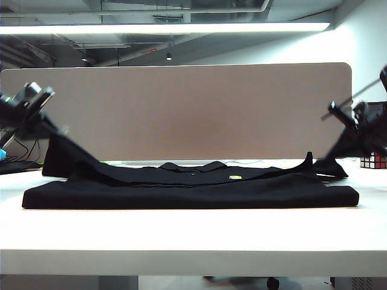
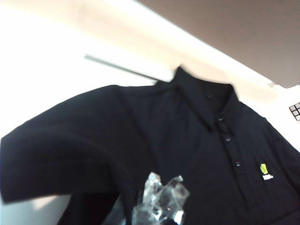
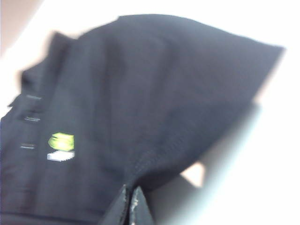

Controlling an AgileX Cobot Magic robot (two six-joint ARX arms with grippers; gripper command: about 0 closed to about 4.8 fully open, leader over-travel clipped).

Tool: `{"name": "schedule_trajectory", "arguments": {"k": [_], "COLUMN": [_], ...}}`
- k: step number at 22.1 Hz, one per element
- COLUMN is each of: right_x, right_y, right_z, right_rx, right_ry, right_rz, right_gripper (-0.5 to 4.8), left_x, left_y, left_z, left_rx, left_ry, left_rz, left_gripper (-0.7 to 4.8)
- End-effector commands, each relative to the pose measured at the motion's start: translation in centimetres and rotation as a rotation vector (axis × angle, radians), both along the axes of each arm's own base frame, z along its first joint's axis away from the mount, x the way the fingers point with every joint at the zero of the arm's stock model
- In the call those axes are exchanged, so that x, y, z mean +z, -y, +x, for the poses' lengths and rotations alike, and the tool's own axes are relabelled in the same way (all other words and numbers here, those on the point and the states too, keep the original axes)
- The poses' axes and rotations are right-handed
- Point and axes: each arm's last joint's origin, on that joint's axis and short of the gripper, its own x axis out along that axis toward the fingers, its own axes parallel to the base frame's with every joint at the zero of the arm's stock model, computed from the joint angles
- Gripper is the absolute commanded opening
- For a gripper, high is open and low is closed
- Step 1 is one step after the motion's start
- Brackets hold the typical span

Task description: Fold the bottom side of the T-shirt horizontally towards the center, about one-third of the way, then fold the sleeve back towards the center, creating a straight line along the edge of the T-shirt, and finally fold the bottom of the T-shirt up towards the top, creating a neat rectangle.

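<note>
On the white table (image 1: 181, 232), across most of its width: one black T-shirt (image 1: 193, 187), collar (image 1: 193, 167) toward the far edge, placket with dark buttons, small yellow-green chest badge (image 1: 235, 177) with a line of white lettering beneath it, too small to read. Nearest the front edge the cloth lies as a long, straight, doubled band (image 1: 187, 197); whether this is the bottom of the T-shirt cannot be told. At the table's left end: left gripper (image 2: 159, 206), jaws pressed together on the T-shirt, the pinched cloth rising off the surface in a taut slope toward the arm; fingers (image 2: 161, 197) pale and glossy in the wrist view. At the table's right end: right gripper (image 3: 131, 206), jaws likewise pressed together on the T-shirt, the sleeve cloth drawn up into a peak; that wrist view is blurred. Near the far right corner: a Rubik's cube (image 1: 373, 161), partly hidden by the right arm. Behind the table: a tan partition panel (image 1: 181, 109) with rounded corners. Overhead: a bright strip light (image 1: 163, 28) and exposed ceiling ducts. Surface white, smooth, glaring under the light.
</note>
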Motion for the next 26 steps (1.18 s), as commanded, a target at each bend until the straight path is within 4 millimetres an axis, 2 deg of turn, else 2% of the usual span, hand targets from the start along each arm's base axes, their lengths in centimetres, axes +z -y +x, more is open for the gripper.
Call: {"name": "schedule_trajectory", "arguments": {"k": [1,6,9,13,18,20,23,26], "right_x": [1.6,3.0,4.0,3.9,2.4,1.5,0.3,-0.5], "right_y": [-1.5,-5.6,-9.6,-13.3,-16.8,-17.7,-17.9,-17.6], "right_z": [0.1,0.8,1.1,0.6,-1.0,-1.8,-2.6,-3.0], "right_rx": [0.047,0.152,0.248,0.33,0.458,0.505,0.57,0.587], "right_ry": [0.067,0.112,0.152,0.143,0.045,-0.013,-0.101,-0.157], "right_rz": [-0.008,-0.007,-0.021,-0.043,-0.187,-0.239,-0.291,-0.372], "right_gripper": [-0.05,-0.05,-0.05,-0.05,-0.05,-0.05,-0.05,-0.05], "left_x": [0.7,0.5,0.3,-0.3,-2.0,-3.1,-4.4,-4.8], "left_y": [2.8,9.2,13.6,17.7,20.0,19.9,19.4,18.7], "left_z": [0.2,0.6,0.3,-0.6,-2.2,-2.8,-4.0,-4.3], "left_rx": [-0.056,-0.179,-0.259,-0.332,-0.441,-0.489,-0.621,-0.58], "left_ry": [0.042,0.067,0.071,0.057,-0.03,-0.101,-0.168,-0.239], "left_rz": [0.064,0.125,0.166,0.257,0.451,0.527,0.658,0.826], "left_gripper": [-0.06,-0.06,-0.06,-0.06,-0.06,-0.06,-0.06,-0.06]}}
